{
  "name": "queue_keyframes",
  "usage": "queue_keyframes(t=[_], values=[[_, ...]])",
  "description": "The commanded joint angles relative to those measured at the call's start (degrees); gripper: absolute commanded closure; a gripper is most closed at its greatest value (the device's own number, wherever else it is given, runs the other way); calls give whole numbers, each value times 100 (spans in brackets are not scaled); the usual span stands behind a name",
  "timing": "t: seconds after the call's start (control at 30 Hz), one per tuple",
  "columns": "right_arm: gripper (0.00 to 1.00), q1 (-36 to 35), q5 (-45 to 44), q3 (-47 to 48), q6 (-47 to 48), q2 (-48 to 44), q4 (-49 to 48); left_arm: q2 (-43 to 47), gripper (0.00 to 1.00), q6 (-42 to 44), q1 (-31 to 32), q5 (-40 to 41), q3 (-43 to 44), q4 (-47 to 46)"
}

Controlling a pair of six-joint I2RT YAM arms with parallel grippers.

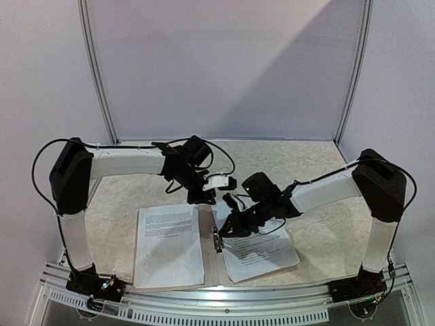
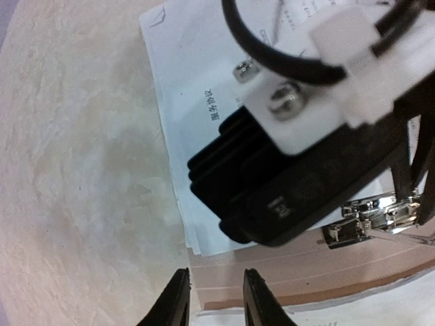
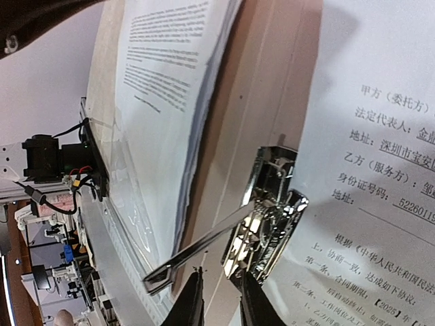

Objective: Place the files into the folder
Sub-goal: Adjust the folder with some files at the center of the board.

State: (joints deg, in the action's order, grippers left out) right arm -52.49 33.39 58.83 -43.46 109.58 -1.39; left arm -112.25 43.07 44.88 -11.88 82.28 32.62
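Observation:
The tan folder [image 1: 209,261] lies open near the table's front edge, with a metal clip [image 1: 217,239] on its spine. One stack of files [image 1: 170,244] covers its left leaf, and more files [image 1: 262,255] lie skewed on the right leaf. My right gripper [image 1: 225,231] hovers low over the clip [image 3: 272,210], whose lever [image 3: 204,248] sticks up. Its jaws [image 3: 221,299] stand narrowly open with only folder [image 3: 265,88] showing between them. My left gripper [image 1: 202,197] hangs above the folder's far end. In the left wrist view that gripper [image 2: 216,288] is open and empty over the tan card [image 2: 306,272].
The two arms cross close together over the folder's spine, and the right arm's black body [image 2: 299,176] fills much of the left wrist view. A metal rail [image 1: 224,299] runs along the near edge. Speckled tabletop [image 1: 122,197] lies to the left, and white walls enclose the back and sides.

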Motion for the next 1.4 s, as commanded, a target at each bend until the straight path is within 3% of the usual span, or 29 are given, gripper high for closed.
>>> queue_keyframes(t=[0.0,0.17,0.27,0.4,0.53,0.67,0.87,1.1,1.37], values=[[81,-17,-49,158,10,-418,127,484,70,49,-27,156,-90,188],[81,257,-1022,234,365,-925,1676,942,70,42,-196,414,-446,391],[80,691,-2386,146,733,-1439,2772,1463,68,-27,-478,651,-876,545],[80,913,-4913,195,1393,-1809,4124,2253,66,-124,-1189,1332,-1589,718],[80,929,-5877,264,1726,-1560,5091,3029,65,-103,-1812,2174,-2643,830],[80,838,-5770,129,1704,-1054,5203,3560,65,-144,-1930,2627,-3800,749],[81,315,-5589,415,1640,-518,5246,3630,65,-293,-1895,2225,-4679,459],[83,31,-4815,599,1470,-373,4955,3529,61,-97,-1772,1030,-4702,546],[83,2,-4425,563,1375,-502,4832,3358,60,-75,-1628,807,-4709,540]])
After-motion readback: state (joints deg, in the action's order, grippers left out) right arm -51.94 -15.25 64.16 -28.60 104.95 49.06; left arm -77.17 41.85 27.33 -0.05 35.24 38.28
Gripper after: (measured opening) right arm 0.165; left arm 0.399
